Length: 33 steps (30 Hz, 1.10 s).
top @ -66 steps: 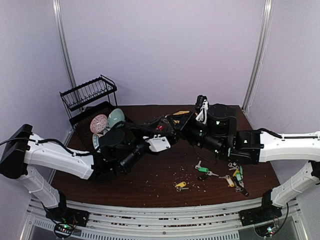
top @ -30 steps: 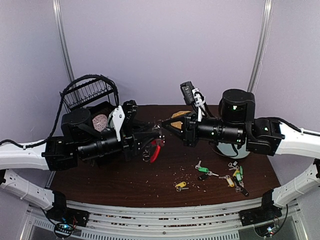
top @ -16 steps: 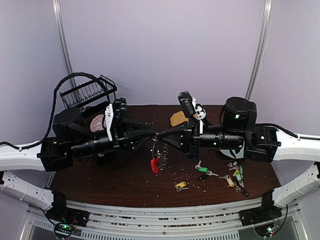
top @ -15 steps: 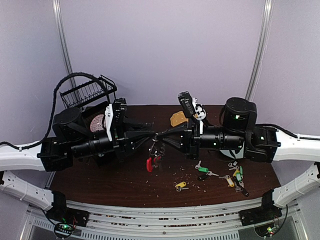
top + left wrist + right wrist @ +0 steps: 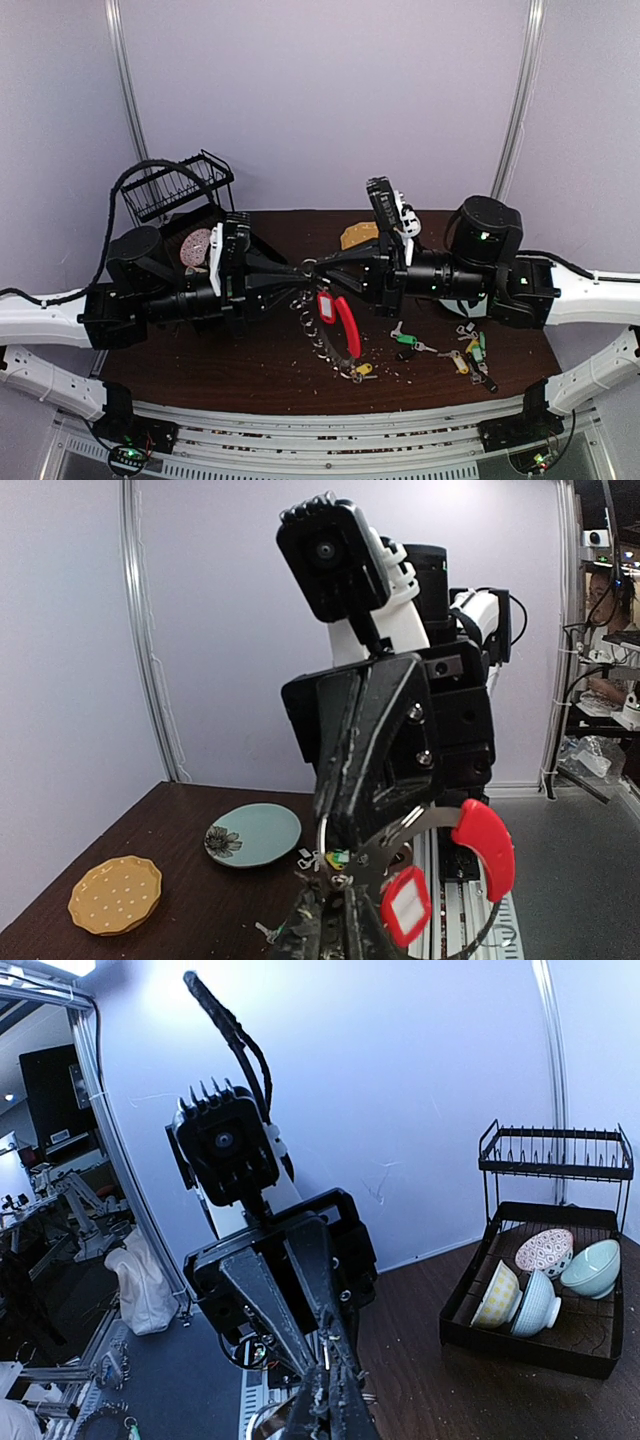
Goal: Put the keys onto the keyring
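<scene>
Above the table's middle my left gripper [image 5: 300,270] and right gripper [image 5: 316,268] meet tip to tip. The keyring [image 5: 347,325], a red arc on a dark band, hangs below that meeting point. A key with a red tag [image 5: 326,305] dangles beside it. In the left wrist view my left gripper [image 5: 341,886] is shut on the band end of the keyring [image 5: 485,845]. The right gripper [image 5: 326,1366] is shut on a thin silver loop at the ring's top. Loose keys lie on the table: green-tagged [image 5: 405,340], yellow-tagged [image 5: 362,370] and a cluster [image 5: 472,352].
A black dish rack [image 5: 175,185] stands at the back left, holding bowls [image 5: 545,1250]. A yellow dotted plate [image 5: 358,235] lies at the back centre, and a teal flowered plate [image 5: 253,833] shows in the left wrist view. Crumbs dot the brown tabletop [image 5: 260,365].
The left jaws have narrowed onto the keyring. The ring, bunched under the fingertips half a second ago, has swung out to the right and hangs spread open. The right jaws stayed shut.
</scene>
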Tool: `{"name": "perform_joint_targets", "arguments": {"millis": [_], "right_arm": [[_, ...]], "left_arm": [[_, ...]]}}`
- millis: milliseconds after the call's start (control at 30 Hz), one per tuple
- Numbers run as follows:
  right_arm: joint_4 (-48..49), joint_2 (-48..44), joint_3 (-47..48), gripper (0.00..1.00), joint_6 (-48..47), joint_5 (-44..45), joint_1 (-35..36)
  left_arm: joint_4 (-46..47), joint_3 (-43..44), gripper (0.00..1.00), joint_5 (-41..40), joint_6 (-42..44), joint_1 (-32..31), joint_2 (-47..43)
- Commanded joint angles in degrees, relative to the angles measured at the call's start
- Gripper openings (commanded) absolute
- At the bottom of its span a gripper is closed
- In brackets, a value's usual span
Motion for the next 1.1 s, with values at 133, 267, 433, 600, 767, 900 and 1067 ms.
{"name": "perform_joint_targets", "arguments": {"millis": [133, 267, 433, 600, 767, 900, 1067], "right_arm": [[5.2, -1.4, -0.4, 0.0, 0.4, -1.8, 0.4], [6.1, -0.9, -0.3, 0.0, 0.7, -2.6, 0.4], [5.8, -0.4, 0.0, 0.0, 0.7, -2.8, 0.4], [5.9, -0.8, -0.3, 0.0, 0.7, -2.4, 0.4], [5.5, -0.8, -0.4, 0.0, 0.5, -2.2, 0.4], [5.6, -0.8, -0.3, 0.0, 0.3, -1.7, 0.3], [6.0, -0.9, -0.3, 0.0, 0.5, -2.0, 0.4]], "left_arm": [[6.9, -1.5, 0.22, 1.2, -0.8, 0.2, -0.7], [9.2, -2.0, 0.21, 2.3, -1.2, 0.2, -1.1], [10.3, -1.9, 0.23, 5.0, -1.3, 0.1, -0.8], [11.6, -3.1, 0.37, 6.9, -0.6, 0.2, -3.1], [9.4, -3.7, 0.4, 2.8, 0.4, 0.2, -6.7], [6.5, -1.6, 0.35, 2.9, -0.3, 0.2, -4.7], [5.1, 1.3, 0.34, 2.3, -1.4, 0.2, -0.1]]}}
